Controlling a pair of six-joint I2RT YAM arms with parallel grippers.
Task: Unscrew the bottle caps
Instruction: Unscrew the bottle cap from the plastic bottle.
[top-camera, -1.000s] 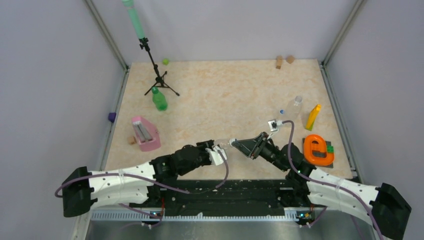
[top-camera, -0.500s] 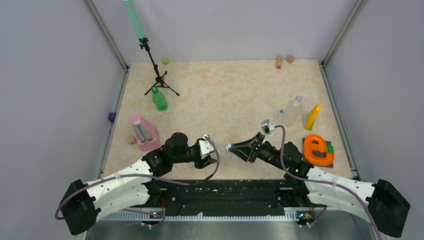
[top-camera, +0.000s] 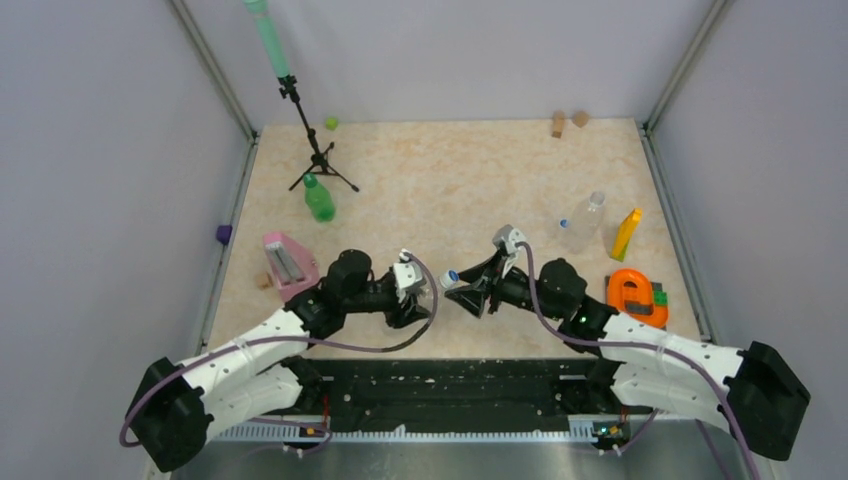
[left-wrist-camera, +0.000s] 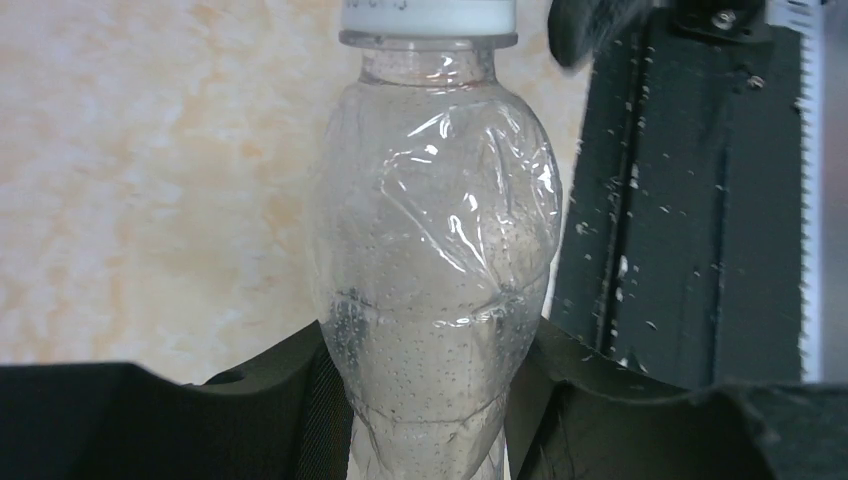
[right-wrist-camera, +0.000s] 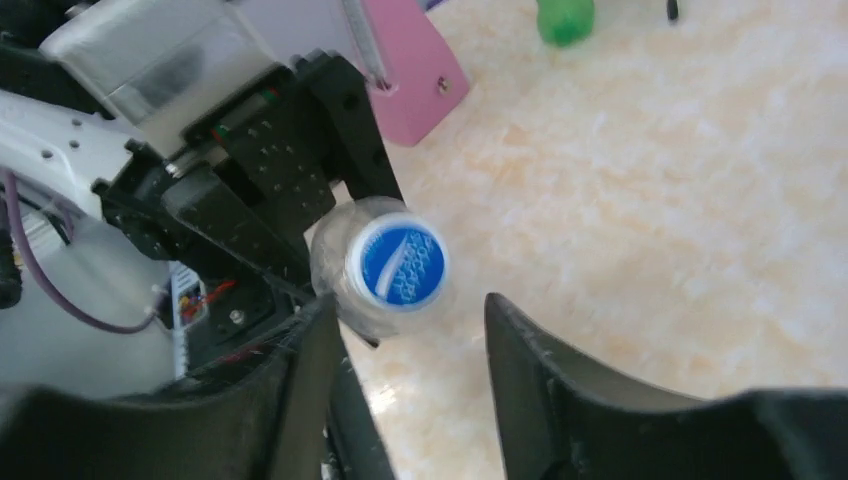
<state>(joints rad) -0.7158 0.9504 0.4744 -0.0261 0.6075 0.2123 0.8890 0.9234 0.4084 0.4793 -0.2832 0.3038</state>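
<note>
- At lower centre of the overhead frame, clamps a clear bottle (top-camera: 432, 287) in the left gripper (top-camera: 418, 296), with the neck and blue cap (top-camera: 451, 277) aimed toward the frame's right.
- Seen from the left wrist, squeezes the bottle's lower body between both fingers (left-wrist-camera: 250, 400), closed narrow and firm on the thin, dented plastic, with the cap at the top edge of the picture.
- From the right wrist, shows the right gripper (right-wrist-camera: 408, 310) parted and holding nothing, with the blue-topped cap just ahead of the gap and apparently touching neither finger.
- Reads as the twisting step on this one bottle, with the cap seated on the neck and not yet off.
- Calls next for bringing the right jaws squarely round the cap, closing, and turning about the neck's axis.
- Calls also for keeping the left clamp tight, lest the soft body spin or crumple.
- Leaves a green bottle (top-camera: 319, 200) at upper left by the tripod stand (top-camera: 318, 160), and a second clear bottle (top-camera: 583, 220) at right beside the yellow block (top-camera: 627, 233).
- Puts both well apart from the arms, with caps too small to judge.
</note>
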